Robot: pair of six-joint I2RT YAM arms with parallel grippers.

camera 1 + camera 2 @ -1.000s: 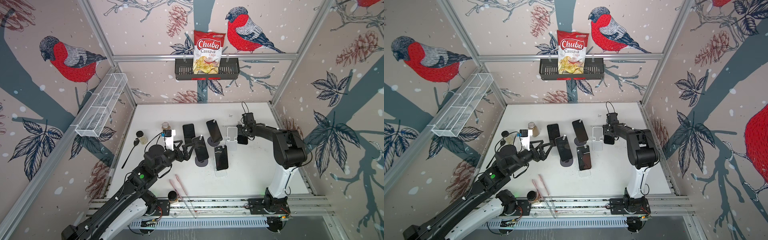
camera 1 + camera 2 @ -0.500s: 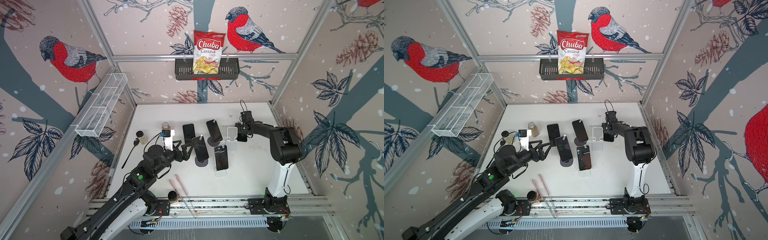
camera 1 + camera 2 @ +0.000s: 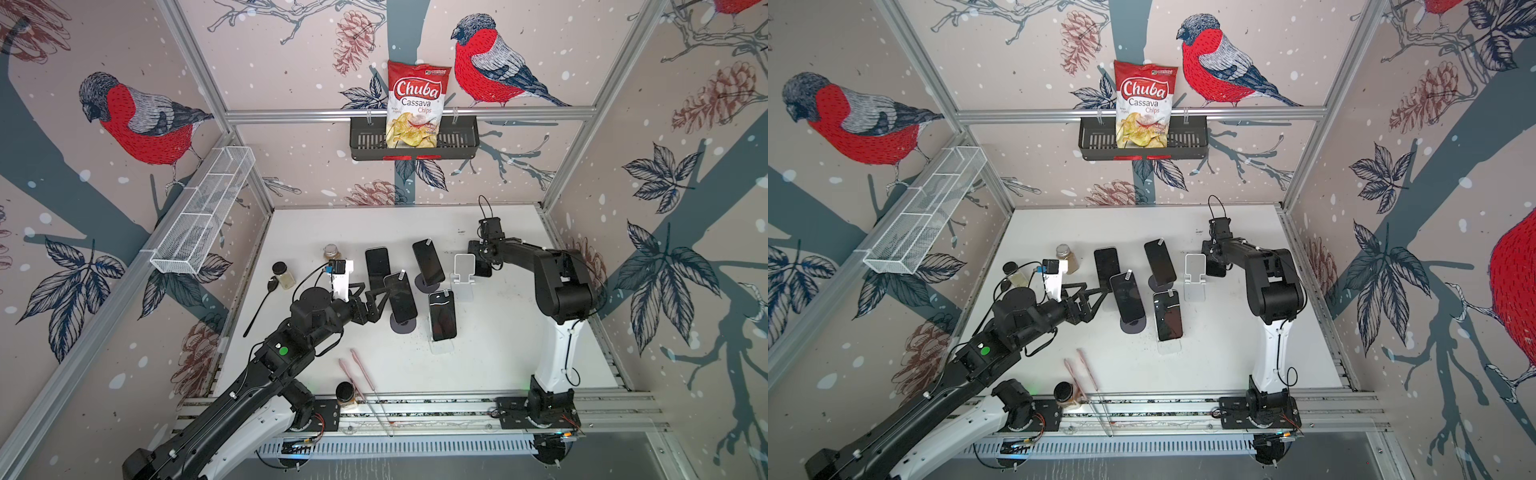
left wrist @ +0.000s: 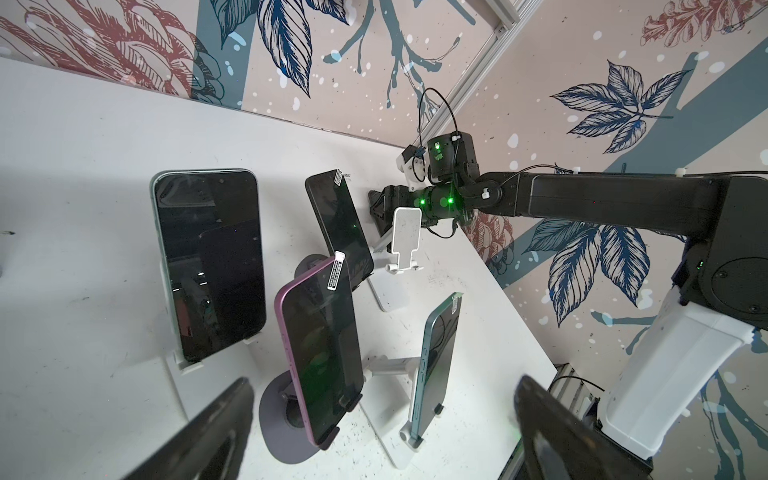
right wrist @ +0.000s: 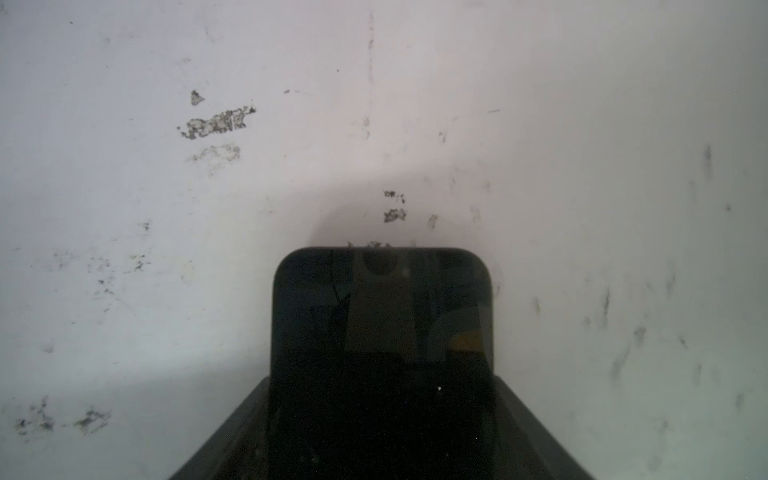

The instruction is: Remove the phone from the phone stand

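The right jaws are clenched on the phone [image 5: 380, 332], gripping it by its long edges, with its dark screen facing the wrist camera. Its free end sits low over the scuffed white counter [image 5: 166, 291]; whether it touches the surface cannot be told. In both top views the phone [image 3: 483, 266] [image 3: 1217, 269] is off the phone stand [image 3: 464, 270] [image 3: 1195, 272] and just to its right, at the far right of the group of stands. The white stand's cradle is bare.

The left jaws are released and spread wide. In the left wrist view both dark fingers [image 4: 208, 436] frame a purple phone [image 4: 322, 357] without touching it. This phone leans on a round grey stand [image 3: 402, 324] in the middle of the counter.

Three more phones rest on stands:
- A pale green phone [image 4: 208, 266] at the far left.
- A black phone [image 3: 428, 262] on another round base further back.
- A blue-edged phone [image 4: 436, 353] on a white stand nearer the robot.

A black-lidded jar [image 3: 282, 274] and a black spoon [image 3: 259, 307] lie by the left wall. A bag of cassava chips [image 3: 415, 104] stands in a black basket [image 3: 461, 139] on the far wall.
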